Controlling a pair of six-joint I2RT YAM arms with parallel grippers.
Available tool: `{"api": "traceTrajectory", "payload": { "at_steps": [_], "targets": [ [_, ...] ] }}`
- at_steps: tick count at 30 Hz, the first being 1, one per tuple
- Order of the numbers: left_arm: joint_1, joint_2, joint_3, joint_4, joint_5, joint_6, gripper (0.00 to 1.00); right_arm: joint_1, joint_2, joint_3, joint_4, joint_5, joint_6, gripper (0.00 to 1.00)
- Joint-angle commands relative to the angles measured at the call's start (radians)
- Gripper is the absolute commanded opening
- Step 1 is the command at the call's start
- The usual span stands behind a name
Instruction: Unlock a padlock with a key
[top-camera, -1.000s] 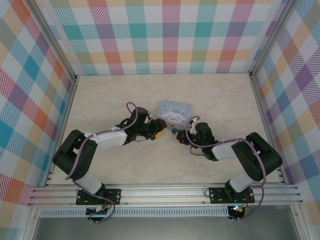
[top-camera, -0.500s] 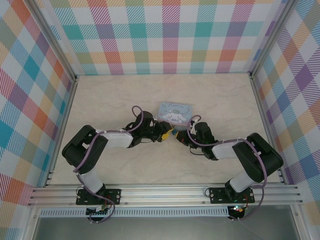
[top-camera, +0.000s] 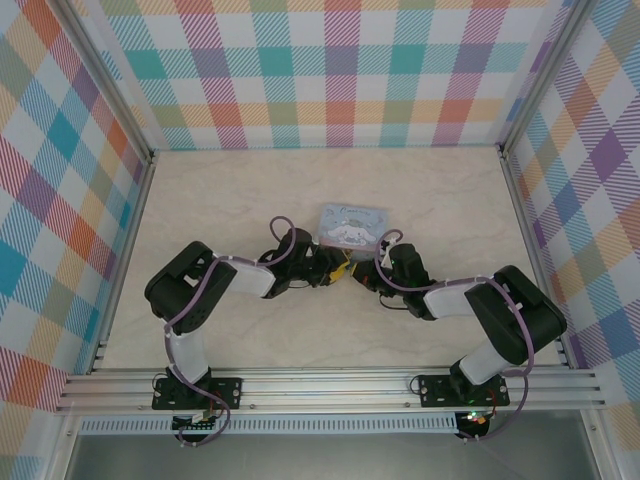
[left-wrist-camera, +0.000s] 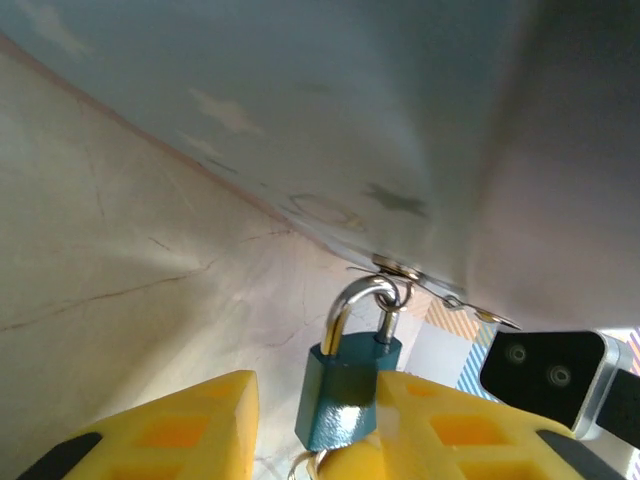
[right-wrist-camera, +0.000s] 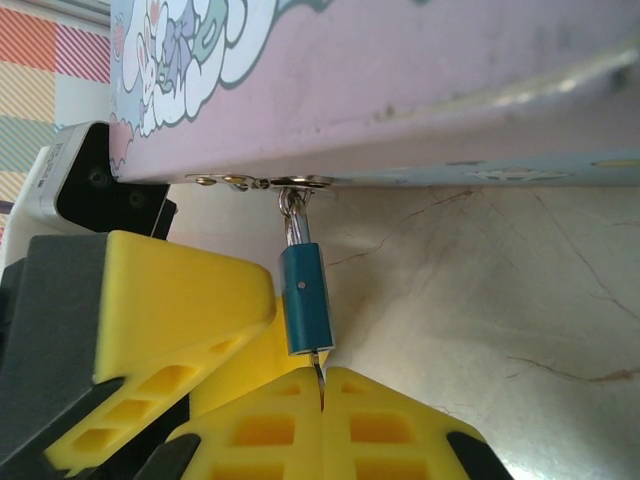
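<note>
Padlock (right-wrist-camera: 305, 300) hangs from tin (right-wrist-camera: 400, 80) hasp. Right end effector (right-wrist-camera: 322, 410) pinches key (right-wrist-camera: 320, 383) under it; left end effector (left-wrist-camera: 315, 392) spread, flanking it.

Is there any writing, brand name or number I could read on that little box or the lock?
The box lid seems to say 'Cinnamoroll'; none can be read on the lock.
tin box: cartoon pictures, barely legible lettering; tiny from above.
padlock: plain blue, no brand showing.
key: seen edge-on, nothing readable.
</note>
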Motion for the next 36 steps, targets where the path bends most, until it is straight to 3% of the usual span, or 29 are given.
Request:
{"api": "traceTrajectory", "payload": {
  "at_steps": [1, 11, 20, 30, 33, 36],
  "targets": [
    [-0.024, 0.026, 0.019, 0.065, 0.009, -0.026, 0.36, 0.006, -0.007, 0.022, 0.000, -0.007, 0.015, 0.00],
    [-0.043, 0.061, 0.039, 0.116, 0.017, -0.063, 0.35, 0.005, -0.018, 0.021, 0.005, 0.008, 0.057, 0.00],
    [-0.044, 0.050, 0.045, 0.077, -0.013, -0.042, 0.14, 0.003, -0.069, 0.009, -0.049, 0.035, 0.042, 0.02],
    [-0.044, 0.027, 0.087, -0.019, -0.026, 0.001, 0.03, -0.008, -0.225, -0.008, -0.250, 0.112, -0.085, 0.43],
    [-0.042, 0.028, 0.099, -0.031, -0.024, 0.001, 0.02, -0.013, -0.322, 0.005, -0.380, 0.166, -0.187, 0.54],
    [-0.043, 0.027, 0.103, -0.044, -0.023, 0.003, 0.02, -0.013, -0.430, 0.053, -0.532, 0.224, -0.394, 0.61]
  ]
}}
